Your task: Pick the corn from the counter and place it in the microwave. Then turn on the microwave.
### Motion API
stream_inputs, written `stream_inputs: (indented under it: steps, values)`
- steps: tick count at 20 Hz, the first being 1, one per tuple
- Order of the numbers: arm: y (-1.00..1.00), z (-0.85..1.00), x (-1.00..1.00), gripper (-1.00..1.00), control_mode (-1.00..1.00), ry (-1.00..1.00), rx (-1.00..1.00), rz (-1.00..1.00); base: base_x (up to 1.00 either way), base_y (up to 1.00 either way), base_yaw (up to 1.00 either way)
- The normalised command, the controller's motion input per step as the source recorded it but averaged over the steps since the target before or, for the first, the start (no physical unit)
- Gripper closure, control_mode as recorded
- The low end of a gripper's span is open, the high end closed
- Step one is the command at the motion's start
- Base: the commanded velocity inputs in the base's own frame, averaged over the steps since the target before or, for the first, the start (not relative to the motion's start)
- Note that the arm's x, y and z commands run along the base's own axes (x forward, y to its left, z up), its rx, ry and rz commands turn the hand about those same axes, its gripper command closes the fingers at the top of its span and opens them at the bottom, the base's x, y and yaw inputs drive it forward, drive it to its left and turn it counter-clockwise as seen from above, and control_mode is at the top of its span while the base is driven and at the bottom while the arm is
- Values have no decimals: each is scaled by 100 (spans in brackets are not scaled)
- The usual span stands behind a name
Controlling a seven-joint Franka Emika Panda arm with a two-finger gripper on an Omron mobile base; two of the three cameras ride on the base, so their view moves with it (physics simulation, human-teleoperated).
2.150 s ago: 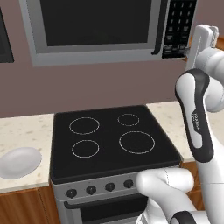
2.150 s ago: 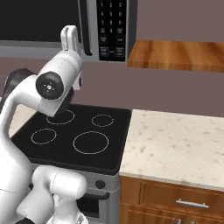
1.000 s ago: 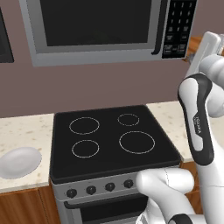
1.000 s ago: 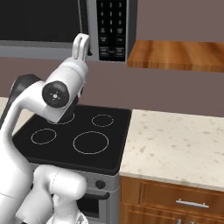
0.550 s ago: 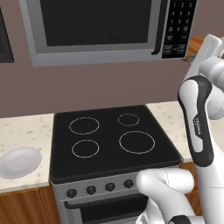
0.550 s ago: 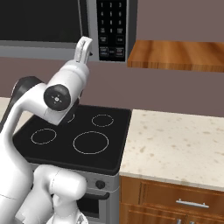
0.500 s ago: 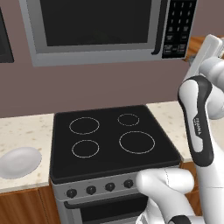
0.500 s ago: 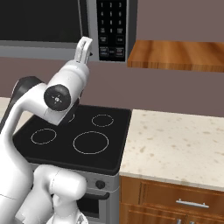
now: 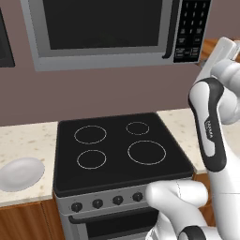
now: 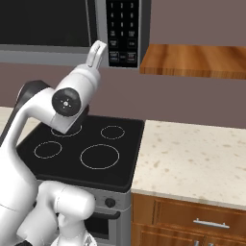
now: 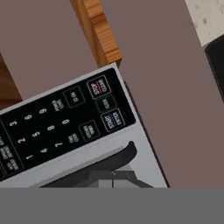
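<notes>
Right base view has the tool (image 10: 97, 52) clenched (nothing between its fingers), raised just beside the microwave (image 10: 57, 29) keypad (image 10: 122, 31) at upper centre. Hand view looks onto that keypad, tilted across the frame's left.

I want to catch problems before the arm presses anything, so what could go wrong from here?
1. The shut white two-finger gripper hovers close under the black keypad panel of the large grey microwave. Its buttons sit close together, so it might press the wrong one.
2. The dark window door looks closed and the corn cannot be seen, so starting might heat nothing.
</notes>
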Motion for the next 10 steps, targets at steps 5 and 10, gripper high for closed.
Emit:
stream_inputs:
  steps: [5, 10]
  values:
    - [-2, 0, 15, 100, -100, 2, 7, 0, 0, 0, 0]
    - [-5, 0, 18, 100, -100, 0, 7, 0, 0, 0, 0]
